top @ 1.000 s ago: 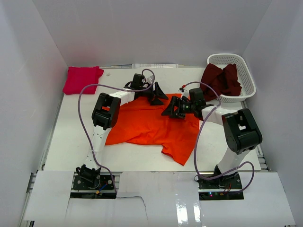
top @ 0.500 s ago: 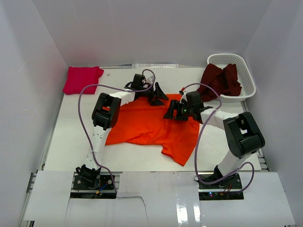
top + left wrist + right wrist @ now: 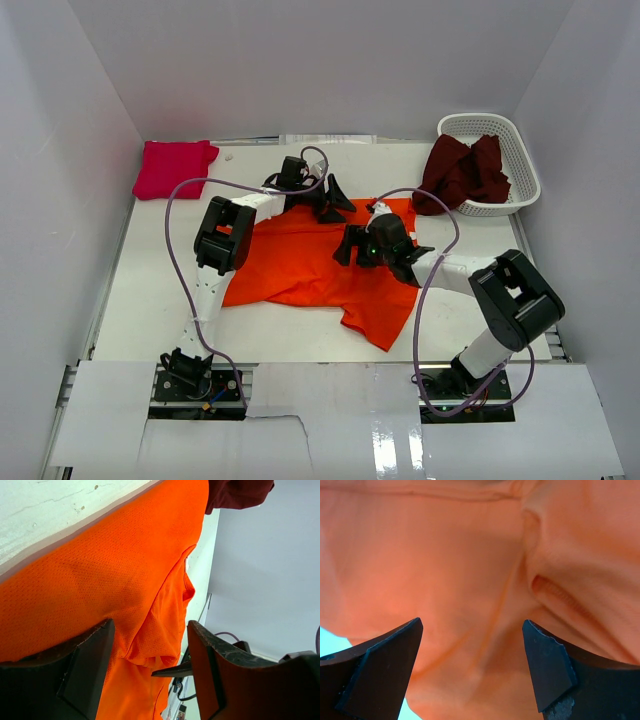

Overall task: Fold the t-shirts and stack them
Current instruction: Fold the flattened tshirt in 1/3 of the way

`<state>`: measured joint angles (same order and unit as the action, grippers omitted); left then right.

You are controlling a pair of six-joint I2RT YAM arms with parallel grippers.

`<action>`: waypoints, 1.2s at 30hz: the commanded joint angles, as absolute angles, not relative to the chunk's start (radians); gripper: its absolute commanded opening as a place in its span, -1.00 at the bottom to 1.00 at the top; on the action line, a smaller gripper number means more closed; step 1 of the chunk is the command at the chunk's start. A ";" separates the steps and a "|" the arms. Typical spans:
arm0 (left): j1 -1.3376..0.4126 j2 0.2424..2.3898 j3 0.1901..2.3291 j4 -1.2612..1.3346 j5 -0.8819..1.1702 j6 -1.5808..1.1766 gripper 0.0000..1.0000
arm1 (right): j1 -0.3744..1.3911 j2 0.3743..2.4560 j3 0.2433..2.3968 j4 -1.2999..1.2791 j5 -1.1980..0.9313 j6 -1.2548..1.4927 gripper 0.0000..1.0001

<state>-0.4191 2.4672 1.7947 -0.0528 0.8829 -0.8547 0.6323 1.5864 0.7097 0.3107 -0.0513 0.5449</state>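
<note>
**Two open grippers over a rumpled orange tee**

The orange t-shirt (image 3: 310, 265) is lying spread across the middle of the table (image 3: 140, 300), with one part trailing off toward 5 o'clock. The magenta t-shirt (image 3: 173, 167) is sitting folded at the 10 o'clock corner. The maroon t-shirt (image 3: 465, 172) is spilling over the rim of the white basket (image 3: 520, 150) at 2 o'clock.

The left gripper (image 3: 335, 200) is hanging over the orange shirt's 12 o'clock edge. Its jaws are standing well apart and gripping nothing; cloth and the other gripper's fingertip are showing in the gap. The right gripper (image 3: 345, 247) is hovering low over the shirt's 2 o'clock quarter. Its jaws are spread wide too, with wrinkled orange fabric filling the space between them and none of it pinched.

What I'm watching for is a bad pinch. The cloth under the right jaws is ridged and doubled, so closing there is likely to catch two layers — or just the top of a wrinkle — and drag the shirt crooked. The two grippers are also working close together, so a reach by either one is risking a knock, and the right arm's cable is looping over the shirt.
</note>
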 commanded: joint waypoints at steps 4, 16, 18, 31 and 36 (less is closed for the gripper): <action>-0.434 2.434 1.789 -0.123 0.848 -0.822 0.44 | 0.641 1.557 0.772 0.310 0.106 0.528 0.75; -0.434 2.439 1.793 -0.127 0.851 -0.819 0.44 | 0.643 1.623 0.779 0.383 0.150 0.503 0.77; -0.434 2.439 1.790 -0.126 0.853 -0.819 0.44 | 0.643 1.638 0.795 0.385 0.158 0.500 0.78; -0.434 2.450 1.796 -0.124 0.853 -0.824 0.44 | 0.664 1.667 0.778 0.454 0.241 0.545 0.78; -0.434 2.447 1.792 -0.124 0.851 -0.821 0.44 | 0.666 1.719 0.799 0.465 0.304 0.535 0.79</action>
<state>-0.4202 2.4664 1.7966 -0.0597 0.8833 -0.8539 0.6613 1.6882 0.7654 0.4095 0.2226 0.5369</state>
